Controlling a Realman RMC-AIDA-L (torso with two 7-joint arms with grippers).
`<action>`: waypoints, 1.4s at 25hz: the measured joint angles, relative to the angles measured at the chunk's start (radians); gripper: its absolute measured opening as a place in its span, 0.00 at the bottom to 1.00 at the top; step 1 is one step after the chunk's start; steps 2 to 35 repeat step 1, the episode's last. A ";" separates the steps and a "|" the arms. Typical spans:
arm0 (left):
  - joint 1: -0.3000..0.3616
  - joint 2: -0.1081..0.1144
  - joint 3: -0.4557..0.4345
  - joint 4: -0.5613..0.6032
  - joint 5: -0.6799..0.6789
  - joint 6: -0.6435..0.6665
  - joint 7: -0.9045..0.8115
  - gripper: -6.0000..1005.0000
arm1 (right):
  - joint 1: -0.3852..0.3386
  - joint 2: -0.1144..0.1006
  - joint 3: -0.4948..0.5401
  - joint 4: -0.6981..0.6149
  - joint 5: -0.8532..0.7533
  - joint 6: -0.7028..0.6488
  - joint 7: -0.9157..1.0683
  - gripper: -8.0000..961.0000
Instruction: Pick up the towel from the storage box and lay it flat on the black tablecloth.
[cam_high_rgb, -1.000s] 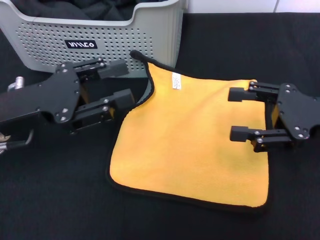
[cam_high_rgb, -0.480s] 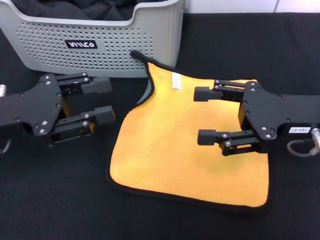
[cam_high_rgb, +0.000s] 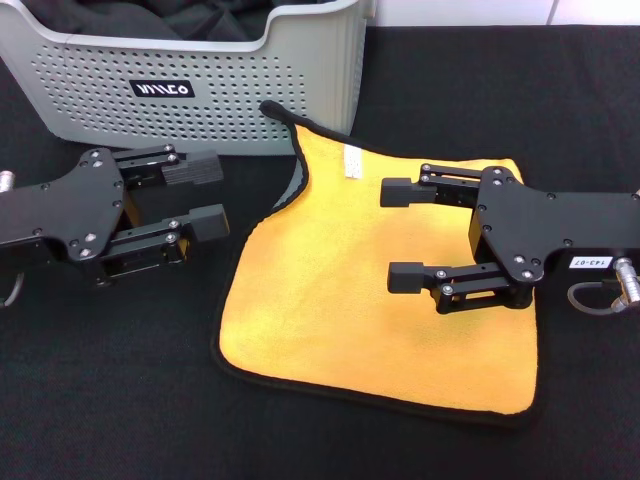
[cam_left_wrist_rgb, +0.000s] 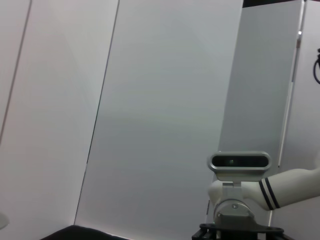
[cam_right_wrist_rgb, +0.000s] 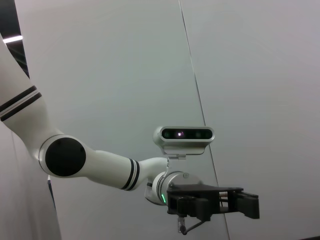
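The left gripper, jaws spread and empty, hovers over the black tablecloth, the grey storage box just beyond it holding dark fabric. To its right the towel lies yellow face up on the tablecloth, one corner folded near the box. The right gripper, jaws also spread and empty, hangs over the towel's middle

Plain pale grey wall panels fill both wrist views, split by thin dark seams. A strip of white wall runs behind the tabletop's far edge.
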 joint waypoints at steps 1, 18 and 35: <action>0.000 0.000 0.000 0.000 0.000 -0.004 -0.006 0.56 | 0.000 0.000 0.000 0.000 0.000 0.002 0.000 0.85; 0.000 0.000 0.000 0.000 0.000 -0.004 -0.006 0.56 | 0.000 0.000 0.000 0.000 0.000 0.002 0.000 0.85; 0.000 0.000 0.000 0.000 0.000 -0.004 -0.006 0.56 | 0.000 0.000 0.000 0.000 0.000 0.002 0.000 0.85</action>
